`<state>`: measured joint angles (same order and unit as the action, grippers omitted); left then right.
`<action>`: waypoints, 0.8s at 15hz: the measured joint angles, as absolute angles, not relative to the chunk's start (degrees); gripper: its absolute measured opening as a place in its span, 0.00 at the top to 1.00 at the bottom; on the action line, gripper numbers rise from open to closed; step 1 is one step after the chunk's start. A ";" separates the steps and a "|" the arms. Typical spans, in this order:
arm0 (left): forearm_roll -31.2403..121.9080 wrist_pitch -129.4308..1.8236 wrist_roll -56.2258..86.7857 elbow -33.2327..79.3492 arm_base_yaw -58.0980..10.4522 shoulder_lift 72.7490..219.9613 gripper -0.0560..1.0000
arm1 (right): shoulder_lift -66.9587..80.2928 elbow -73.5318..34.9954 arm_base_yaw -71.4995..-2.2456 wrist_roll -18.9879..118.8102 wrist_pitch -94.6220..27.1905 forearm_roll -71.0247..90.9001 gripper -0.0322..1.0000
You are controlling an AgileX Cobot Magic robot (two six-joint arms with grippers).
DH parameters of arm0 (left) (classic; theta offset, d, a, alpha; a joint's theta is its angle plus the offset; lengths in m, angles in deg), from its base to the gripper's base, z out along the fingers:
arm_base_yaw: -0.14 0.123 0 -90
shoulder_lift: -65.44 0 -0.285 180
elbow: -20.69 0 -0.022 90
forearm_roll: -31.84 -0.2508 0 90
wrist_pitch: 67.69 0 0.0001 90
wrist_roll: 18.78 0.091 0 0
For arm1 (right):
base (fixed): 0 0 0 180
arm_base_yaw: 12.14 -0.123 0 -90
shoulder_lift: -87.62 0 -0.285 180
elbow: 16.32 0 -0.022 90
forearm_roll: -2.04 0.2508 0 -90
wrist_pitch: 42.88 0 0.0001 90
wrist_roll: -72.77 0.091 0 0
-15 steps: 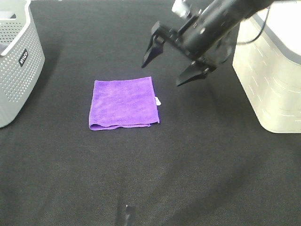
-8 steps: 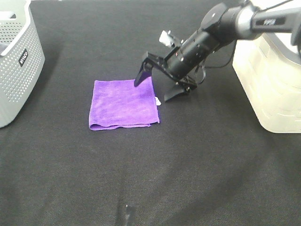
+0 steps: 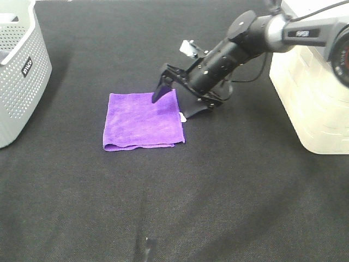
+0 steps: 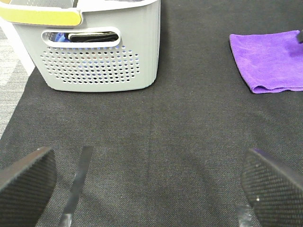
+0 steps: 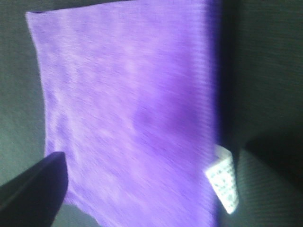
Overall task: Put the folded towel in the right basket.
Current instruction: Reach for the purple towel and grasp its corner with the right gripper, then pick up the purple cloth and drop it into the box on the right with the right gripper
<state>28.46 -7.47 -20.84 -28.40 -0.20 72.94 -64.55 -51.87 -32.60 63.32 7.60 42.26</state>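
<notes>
The folded purple towel (image 3: 142, 120) lies flat on the black table, with a small white label (image 3: 183, 116) at its right edge. My right gripper (image 3: 174, 105) is open and low over the towel's far right corner. One finger (image 3: 159, 93) is over the towel's far edge and the other is just right of the towel by the label. The right wrist view shows the towel (image 5: 132, 109) close up, the label (image 5: 222, 182) and both fingertips (image 5: 33, 189). The cream right basket (image 3: 313, 82) stands at the right. My left gripper (image 4: 149, 189) is open and empty, far from the towel (image 4: 270, 59).
A grey perforated basket (image 3: 19, 71) stands at the left edge; it also shows in the left wrist view (image 4: 94, 56) with dark items inside. The right arm stretches from the cream basket's side toward the towel.
My right gripper has come down and slightly left, from above the table to the towel's far right corner, staying open. The towel has not moved.
</notes>
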 joint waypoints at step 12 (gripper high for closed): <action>28.46 -7.47 -20.84 -28.40 -0.20 72.94 0.01 | -63.86 -51.23 -37.07 62.69 7.14 36.94 0.89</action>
<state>28.46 -7.47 -20.84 -28.40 -0.20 72.94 -63.86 -51.23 -37.07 62.69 7.14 36.94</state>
